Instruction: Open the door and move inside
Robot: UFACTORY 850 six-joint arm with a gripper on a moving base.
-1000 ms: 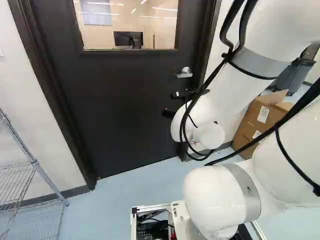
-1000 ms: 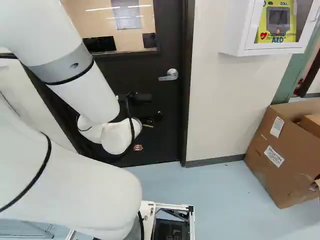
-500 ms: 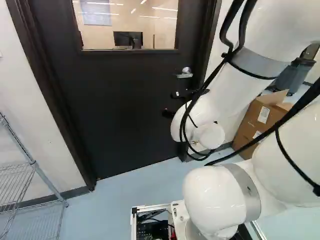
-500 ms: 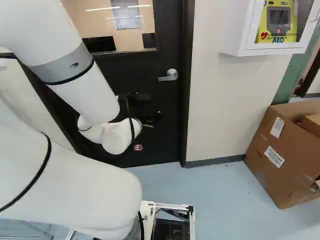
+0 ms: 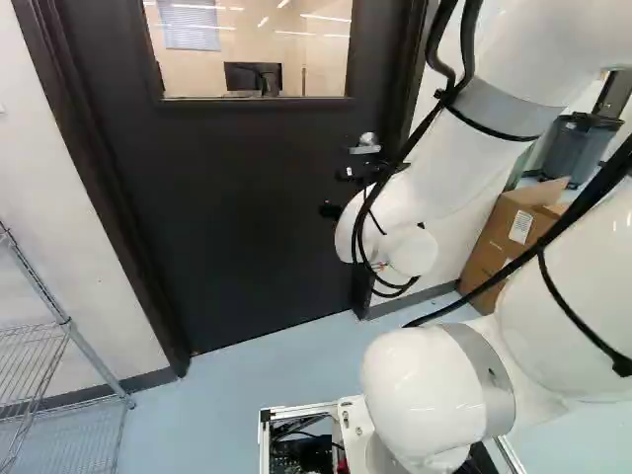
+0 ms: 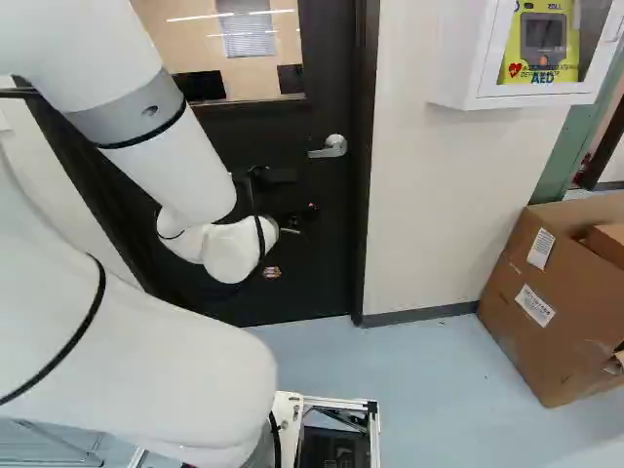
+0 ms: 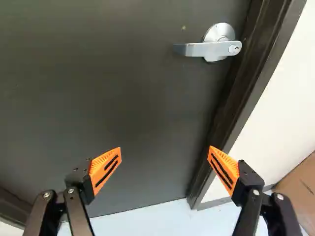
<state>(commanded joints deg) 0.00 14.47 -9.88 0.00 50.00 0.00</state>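
- The gripper [image 6: 292, 232] is held in front of the door [image 7: 123, 98], its fingers [image 7: 106, 168] spread well apart; nothing is clamped between their orange pads.
- The door handle [image 7: 206, 49], a silver lever, is seen ahead of both fingertips, nearer the line of the frame-side finger; it is touched by neither.
- The lever is pointed away from the door frame [image 7: 246, 98], toward the other finger's side.
- The door is seen closed, its dark face spread out ahead of the fingers.
- The frame's upright is seen just beside the frame-side fingertip; whether it is touched cannot be told.
- Beyond that finger, on its outer side, the pale wall [image 7: 280, 108] and a cardboard box [image 7: 301, 189] are seen.
- Higher than the fingers, a window [image 5: 252, 49] is set in the door.
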